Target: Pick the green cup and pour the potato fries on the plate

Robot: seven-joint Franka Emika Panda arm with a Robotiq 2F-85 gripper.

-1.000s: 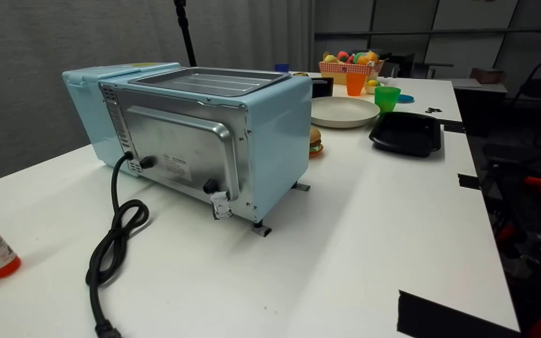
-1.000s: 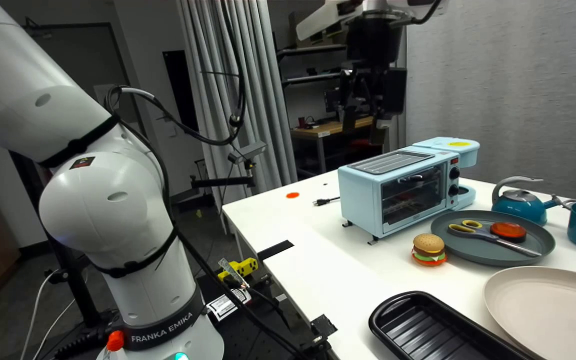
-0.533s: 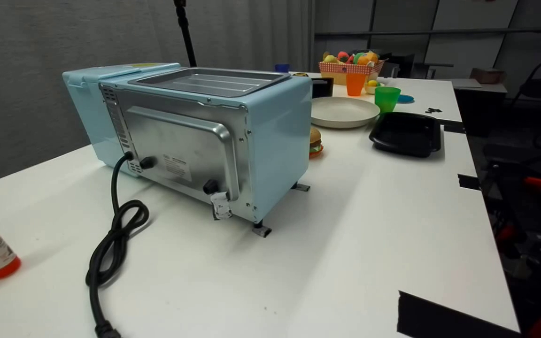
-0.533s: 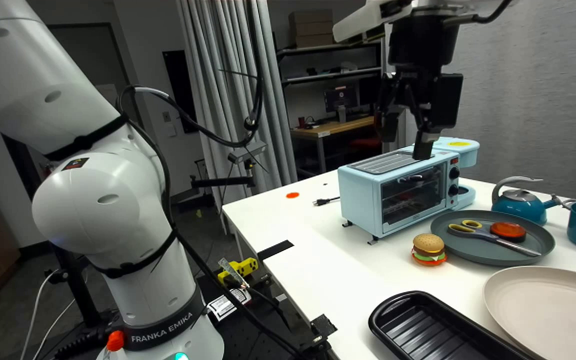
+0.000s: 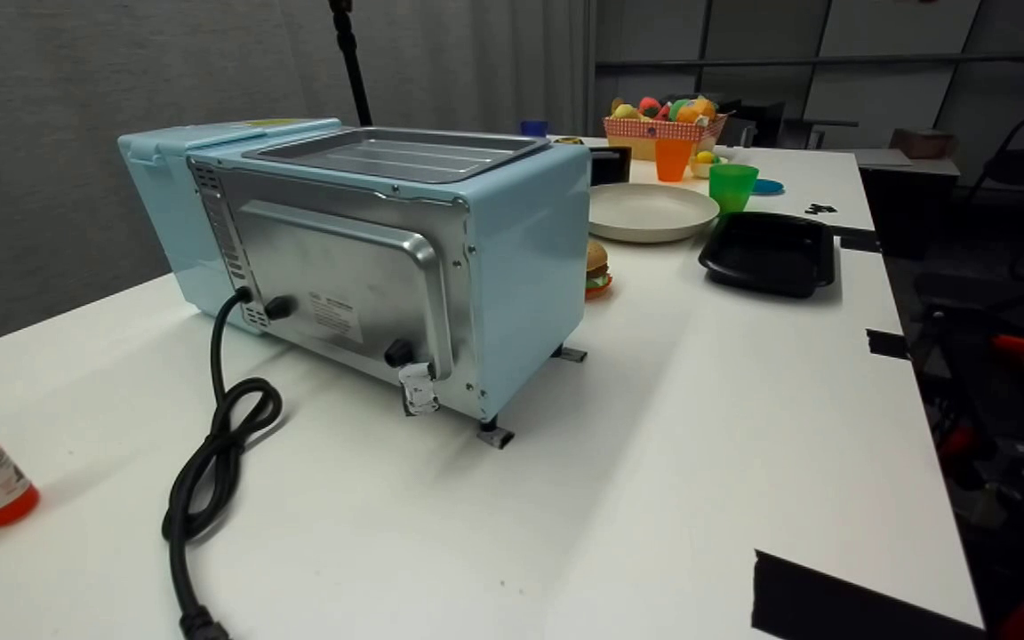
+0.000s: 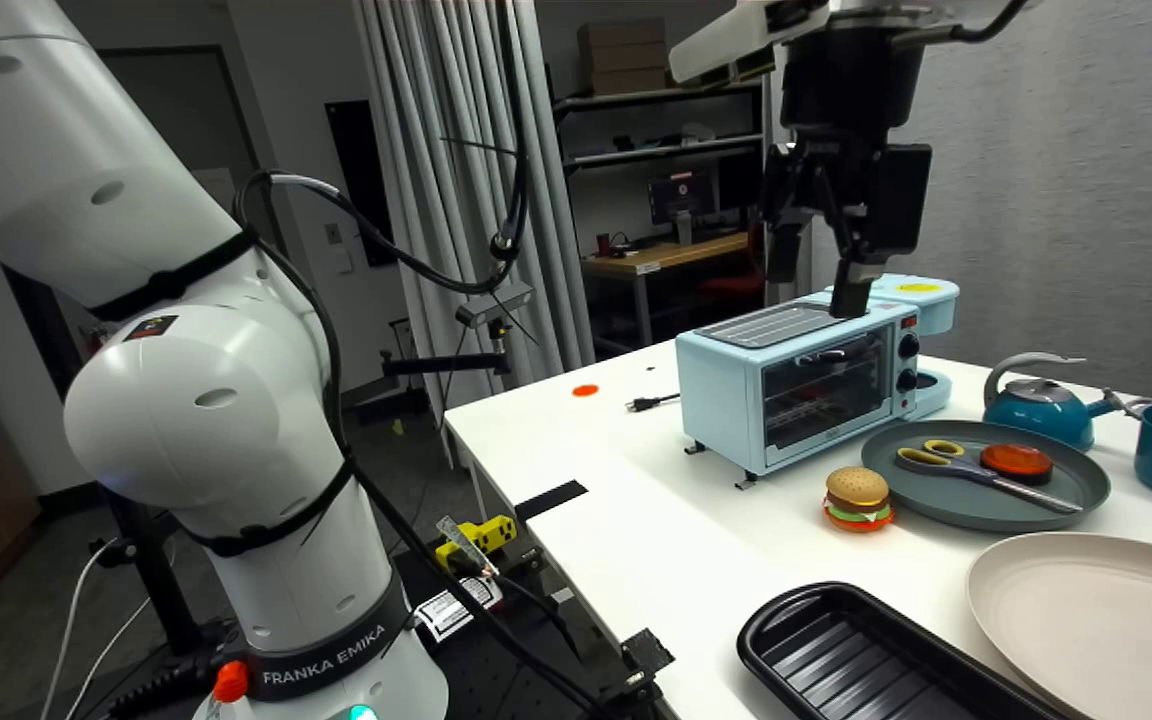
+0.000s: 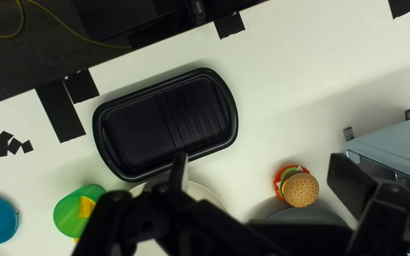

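The bright green cup (image 5: pixel 732 188) stands upright beside the plate (image 5: pixel 652 213) in an exterior view. In the wrist view the green cup (image 7: pixel 64 213) is at lower left, with yellow potato fries (image 7: pixel 86 207) inside it. A small yellow bit shows at its lower edge, partly hidden by the gripper. The round cream plate (image 7: pixel 206 195) is mostly hidden behind the gripper there; it also shows in an exterior view (image 6: pixel 1106 620). My gripper (image 7: pixel 259 158) is open and empty, high above the table. In an exterior view the gripper (image 6: pixel 816 287) appears in front of the toaster oven.
A black tray (image 7: pixel 166 124) lies beside the plate. A toy burger (image 6: pixel 857 498), a grey plate with scissors (image 6: pixel 976 505), a blue toaster oven (image 6: pixel 786 380) and a teal kettle (image 6: pixel 1036 410) stand nearby. An orange cup (image 5: pixel 674 160) stands behind the plate.
In an exterior view my gripper has moved right and lower from one second ago. Over the last half second it has barely moved. The objects on the table have stayed put.
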